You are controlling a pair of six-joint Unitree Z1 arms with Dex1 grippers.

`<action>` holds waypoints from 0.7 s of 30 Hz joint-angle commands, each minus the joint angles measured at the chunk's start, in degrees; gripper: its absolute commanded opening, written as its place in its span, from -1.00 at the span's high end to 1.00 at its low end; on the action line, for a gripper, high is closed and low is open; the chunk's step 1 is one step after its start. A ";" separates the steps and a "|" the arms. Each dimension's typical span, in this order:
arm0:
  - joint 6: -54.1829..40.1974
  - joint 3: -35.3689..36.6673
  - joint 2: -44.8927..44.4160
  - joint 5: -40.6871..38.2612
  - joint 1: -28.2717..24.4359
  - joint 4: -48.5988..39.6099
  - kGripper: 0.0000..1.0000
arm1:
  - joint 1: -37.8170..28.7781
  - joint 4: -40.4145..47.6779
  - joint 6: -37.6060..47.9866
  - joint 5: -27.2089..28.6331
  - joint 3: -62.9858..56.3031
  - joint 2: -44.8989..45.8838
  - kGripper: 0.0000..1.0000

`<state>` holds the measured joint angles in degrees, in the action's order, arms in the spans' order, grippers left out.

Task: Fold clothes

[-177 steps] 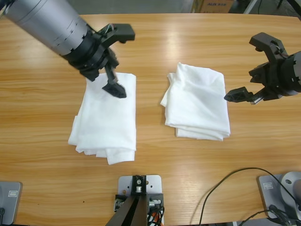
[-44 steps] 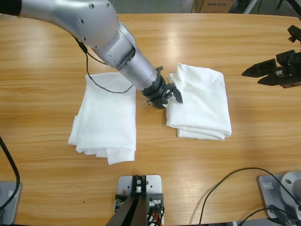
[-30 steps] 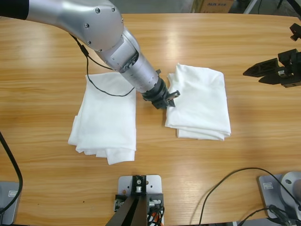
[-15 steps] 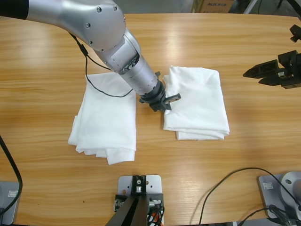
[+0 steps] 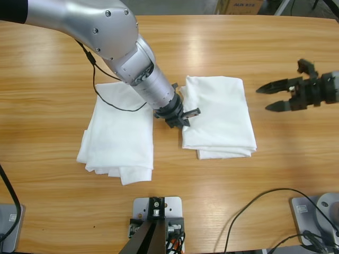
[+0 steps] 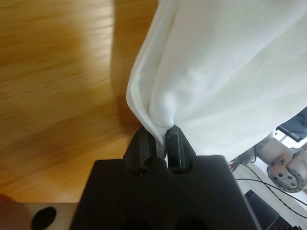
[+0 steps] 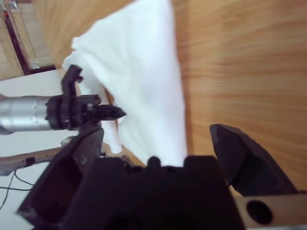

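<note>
Two piles of white clothes lie on the wooden table (image 5: 47, 69). One is a folded shirt (image 5: 119, 135) at the left. The other is a folded bundle (image 5: 218, 117) right of the middle, also seen as the white bundle (image 7: 144, 81) in the right wrist view. My left gripper (image 5: 183, 115) reaches in from the upper left and is shut on the bundle's left edge. In the left wrist view the gripper (image 6: 159, 136) pinches a fold of white cloth (image 6: 225, 62). My right gripper (image 5: 263, 99) stands open just right of the bundle, apart from it, and nothing sits in the gripper (image 7: 156, 129).
A thin black cable (image 5: 114, 106) from the left arm hangs over the left shirt's upper part. Another black cable (image 5: 254, 203) loops on the table's front right. A cardboard box (image 5: 241, 5) stands beyond the far edge.
The left arm left the left shirt, took hold of the bundle's left edge and dragged it a little leftward. The right gripper came in from the right edge toward the bundle.
</note>
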<state>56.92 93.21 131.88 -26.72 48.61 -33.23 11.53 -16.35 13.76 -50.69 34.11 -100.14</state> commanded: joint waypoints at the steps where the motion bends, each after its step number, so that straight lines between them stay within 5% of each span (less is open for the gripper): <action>1: -0.75 -3.30 2.09 0.44 -1.15 -0.01 1.00 | 1.04 3.11 1.09 -2.66 -2.54 -7.47 -1.00; 21: -0.90 -3.39 2.02 0.00 -0.93 2.00 1.00 | -8.15 12.90 3.37 -6.01 -4.56 -14.85 -1.00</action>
<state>56.68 92.38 131.59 -26.73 48.27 -32.30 6.20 -8.84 16.51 -54.43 31.52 -108.71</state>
